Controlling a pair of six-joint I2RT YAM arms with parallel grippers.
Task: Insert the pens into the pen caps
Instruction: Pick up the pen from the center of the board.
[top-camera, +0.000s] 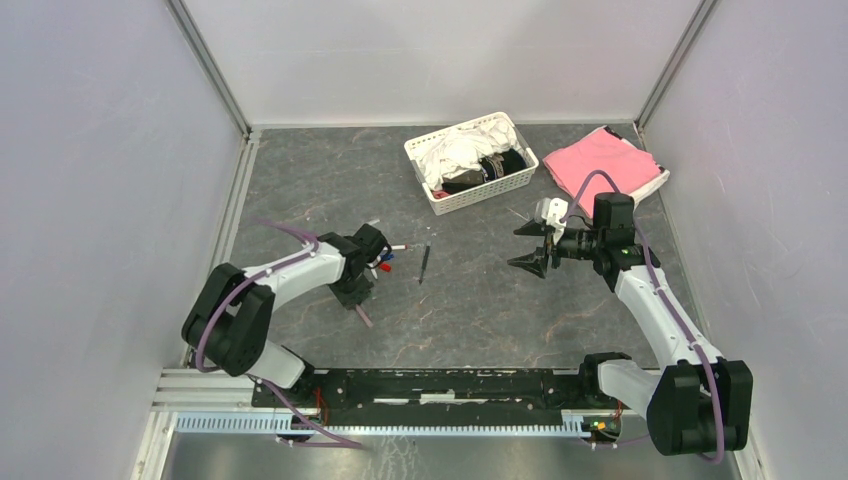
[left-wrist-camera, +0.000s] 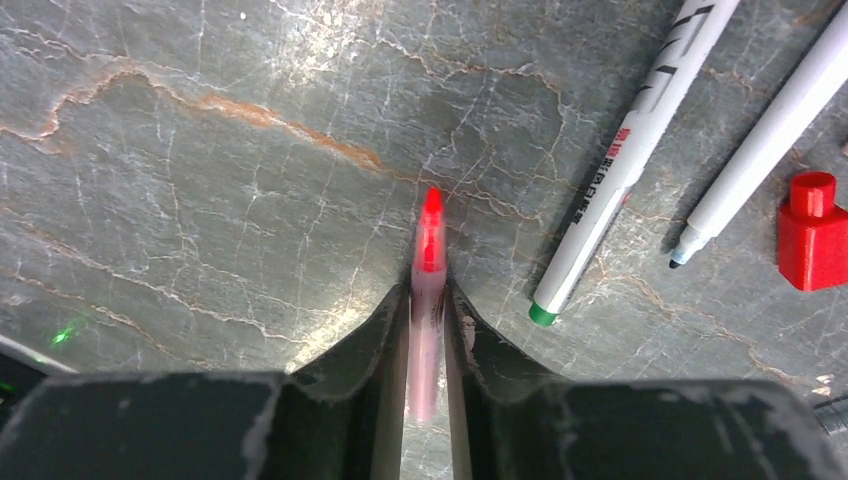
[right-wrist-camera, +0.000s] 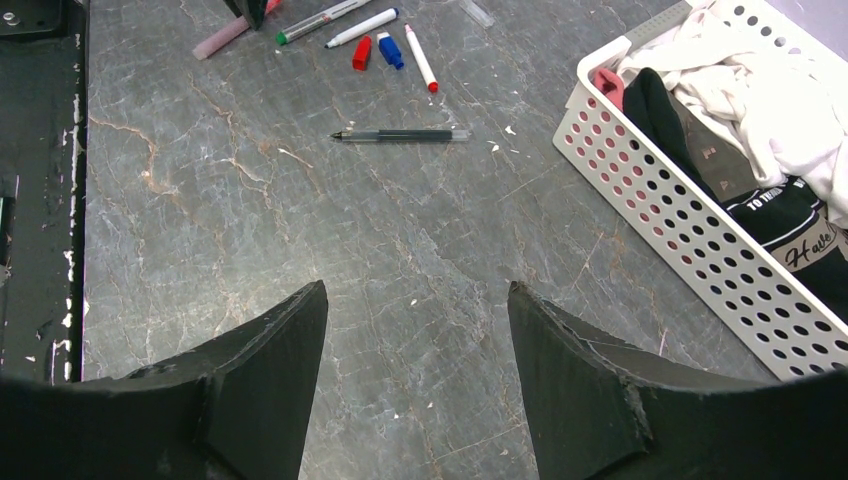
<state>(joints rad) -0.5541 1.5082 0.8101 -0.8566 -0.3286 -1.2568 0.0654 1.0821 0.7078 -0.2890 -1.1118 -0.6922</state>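
A grey, marble-patterned table (top-camera: 470, 310) fills a white-walled booth. Two black-and-white arms are bolted at its near edge: the left arm (top-camera: 290, 268) bends low over a cluster of pens, and the right arm (top-camera: 655, 305) reaches toward the middle. A white perforated basket (top-camera: 490, 192) of clothes sits at the far side, with a folded pink cloth (top-camera: 603, 165) just to its right.

The right gripper (right-wrist-camera: 416, 290) hovers above bare table, its jaws wide apart and empty. The left gripper (left-wrist-camera: 428, 300) is clamped on a pinkish pen (left-wrist-camera: 430, 250), whose red tip sticks out past the fingers just above the table.

Beside that pen lie a white pen with a green end (left-wrist-camera: 630, 160) and a white pen with a blue tip (left-wrist-camera: 765, 150). A white pen with a red end (right-wrist-camera: 421, 58) lies near them. A dark pen (right-wrist-camera: 400, 134) lies apart, toward the table's middle.

A red cap (left-wrist-camera: 812, 235) and a blue cap (right-wrist-camera: 390, 50) sit side by side among the white pens.
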